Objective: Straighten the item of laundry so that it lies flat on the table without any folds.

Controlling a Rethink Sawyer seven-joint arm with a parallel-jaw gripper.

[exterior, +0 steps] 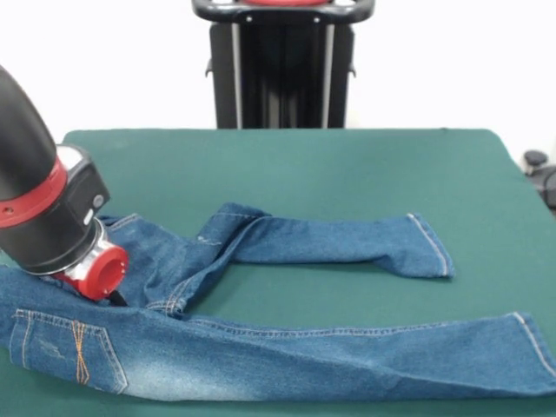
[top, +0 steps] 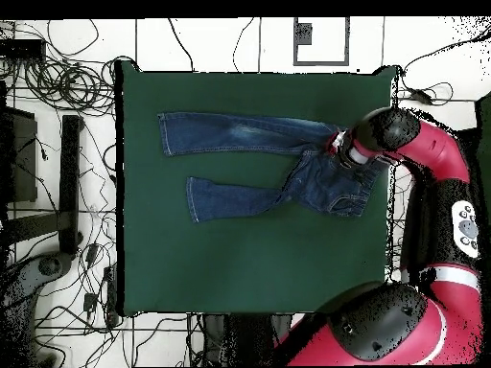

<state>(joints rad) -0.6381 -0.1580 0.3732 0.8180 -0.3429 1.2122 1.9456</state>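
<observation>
The blue denim jeans [exterior: 347, 352] lie on the dark green table [exterior: 304, 165], waist at the left and legs running right. The near leg is straight along the front edge. The far leg is bent and creased near the crotch, then runs right to its hem. A back pocket with orange stitching shows at the lower left. My gripper [exterior: 115, 298] is down on the jeans near the waist and crotch, with its tip mostly hidden by the wrist. In the overhead view the jeans [top: 249, 134] lie at the table's [top: 249, 259] far side, and the gripper [top: 343, 155] is over their waist end.
The robot's black pedestal [exterior: 282, 65] stands behind the table's far edge. My red arm [top: 432, 153] reaches in along the table's right side. Cables [top: 58, 77] lie on the floor to the left. A dark object [exterior: 539, 174] sits off the table's right edge.
</observation>
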